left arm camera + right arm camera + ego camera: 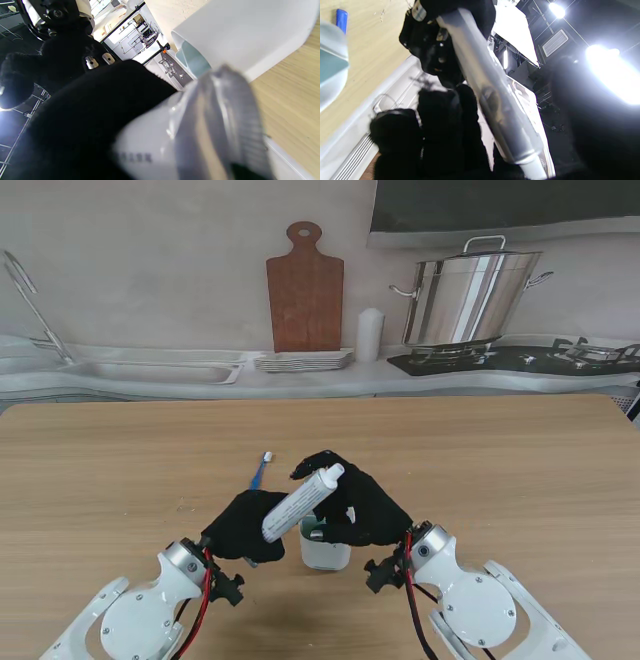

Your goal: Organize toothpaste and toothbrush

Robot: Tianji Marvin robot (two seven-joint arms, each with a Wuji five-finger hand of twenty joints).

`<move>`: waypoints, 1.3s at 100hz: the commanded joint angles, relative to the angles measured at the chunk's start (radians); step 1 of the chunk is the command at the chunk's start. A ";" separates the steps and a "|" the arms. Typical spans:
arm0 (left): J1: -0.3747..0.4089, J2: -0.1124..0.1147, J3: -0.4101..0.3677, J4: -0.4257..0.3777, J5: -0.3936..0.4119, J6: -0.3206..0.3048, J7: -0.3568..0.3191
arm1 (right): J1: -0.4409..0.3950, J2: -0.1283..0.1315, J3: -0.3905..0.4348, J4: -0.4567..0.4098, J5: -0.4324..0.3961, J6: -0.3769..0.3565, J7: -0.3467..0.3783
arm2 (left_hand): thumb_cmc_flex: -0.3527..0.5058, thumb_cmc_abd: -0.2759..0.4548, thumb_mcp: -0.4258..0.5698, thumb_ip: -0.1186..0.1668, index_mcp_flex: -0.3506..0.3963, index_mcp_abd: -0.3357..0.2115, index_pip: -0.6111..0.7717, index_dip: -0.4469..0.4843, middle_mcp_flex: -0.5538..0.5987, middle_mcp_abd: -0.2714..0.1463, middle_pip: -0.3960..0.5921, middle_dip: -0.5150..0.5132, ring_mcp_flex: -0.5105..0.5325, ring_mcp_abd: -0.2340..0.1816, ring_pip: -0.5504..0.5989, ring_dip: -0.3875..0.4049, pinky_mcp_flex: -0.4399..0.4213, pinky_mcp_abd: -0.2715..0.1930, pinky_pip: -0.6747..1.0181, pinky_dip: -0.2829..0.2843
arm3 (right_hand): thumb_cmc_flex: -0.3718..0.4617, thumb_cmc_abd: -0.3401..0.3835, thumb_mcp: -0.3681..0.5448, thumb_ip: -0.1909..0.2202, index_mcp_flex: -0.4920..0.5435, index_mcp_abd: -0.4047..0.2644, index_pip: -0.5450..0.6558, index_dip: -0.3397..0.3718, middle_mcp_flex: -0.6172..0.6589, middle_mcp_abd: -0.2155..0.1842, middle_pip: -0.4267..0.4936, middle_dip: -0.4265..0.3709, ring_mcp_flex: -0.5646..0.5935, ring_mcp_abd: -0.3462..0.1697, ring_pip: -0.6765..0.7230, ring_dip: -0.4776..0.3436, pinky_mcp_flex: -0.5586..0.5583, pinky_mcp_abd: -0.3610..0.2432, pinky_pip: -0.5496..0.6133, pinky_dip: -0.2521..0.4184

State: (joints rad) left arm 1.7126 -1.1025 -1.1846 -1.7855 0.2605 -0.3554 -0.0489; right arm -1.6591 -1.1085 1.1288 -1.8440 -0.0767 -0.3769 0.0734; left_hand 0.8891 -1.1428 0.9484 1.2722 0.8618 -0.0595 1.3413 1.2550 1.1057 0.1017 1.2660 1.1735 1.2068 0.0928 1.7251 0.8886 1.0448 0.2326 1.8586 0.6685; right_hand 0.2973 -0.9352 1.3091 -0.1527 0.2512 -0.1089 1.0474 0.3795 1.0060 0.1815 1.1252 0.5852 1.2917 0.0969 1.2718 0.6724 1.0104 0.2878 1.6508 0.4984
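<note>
Both hands meet at the cup, toothpaste tilted over it.
The left hand [243, 525] pinches the toothpaste [302, 502] above the cup [325, 552], the right hand closing around it; the toothbrush [260, 472] lies farther left.

A wooden table [120, 470] bears a toothbrush [260, 471] and white cup [325, 555].

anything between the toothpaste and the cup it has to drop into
Nothing visible. The toothpaste tube is tilted above the white cup, held by the left hand, with the right hand closing around it. The cup's mouth looks open; the toothbrush lies apart, farther from me.
</note>
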 commanded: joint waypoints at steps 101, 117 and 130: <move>0.002 0.003 0.001 0.000 0.183 -0.029 0.031 | -0.030 -0.039 -0.034 -0.014 0.042 -0.007 -0.094 | -0.233 0.437 -0.044 -1.327 -0.277 -0.085 -0.131 -0.187 -0.148 0.007 -0.264 -0.064 -0.048 0.045 -0.502 0.323 -0.318 0.041 -0.143 0.262 | 0.297 -0.127 0.261 0.457 0.582 0.011 0.423 0.162 0.397 -0.030 0.296 0.134 0.027 -0.260 0.516 0.310 0.192 -0.225 0.443 0.245; 0.010 -0.005 -0.006 0.004 0.224 -0.029 0.085 | -0.017 -0.033 -0.020 -0.016 0.029 -0.009 -0.074 | -0.360 0.724 -0.419 -1.212 -0.400 0.001 -0.390 -0.379 -0.329 0.046 -0.475 -0.281 -0.279 0.131 -0.878 0.242 -0.561 0.100 -0.392 0.323 | 0.307 -0.135 0.261 0.462 0.589 0.012 0.420 0.164 0.392 -0.022 0.289 0.129 0.028 -0.249 0.513 0.307 0.192 -0.225 0.443 0.247; 0.016 -0.011 -0.010 0.008 0.265 -0.029 0.131 | -0.006 -0.022 -0.002 -0.019 0.014 -0.011 -0.039 | -0.374 0.807 -0.618 -1.194 -0.496 0.033 -0.543 -0.502 -0.465 0.064 -0.614 -0.406 -0.435 0.152 -1.072 0.128 -0.731 0.143 -0.578 0.290 | 0.307 -0.126 0.261 0.451 0.591 0.004 0.413 0.168 0.380 -0.015 0.276 0.122 0.028 -0.235 0.509 0.298 0.190 -0.222 0.429 0.244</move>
State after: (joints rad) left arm 1.7205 -1.1038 -1.1875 -1.7673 0.5238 -0.3861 0.0939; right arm -1.6701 -1.1367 1.1183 -1.8466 -0.0534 -0.3856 0.0095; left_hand 0.5361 -0.4159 0.3971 0.0531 0.4243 -0.0341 0.8490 0.8008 0.6997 0.1601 0.6972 0.8323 0.8247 0.2374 0.7148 1.0578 0.3739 0.3570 1.3370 0.9699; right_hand 0.5183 -1.1099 1.4248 0.1792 0.7123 -0.1322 1.2725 0.4904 1.2546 0.1321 1.3013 0.6976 1.3573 0.0783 1.7705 0.9532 1.1735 0.2277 1.8571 0.7249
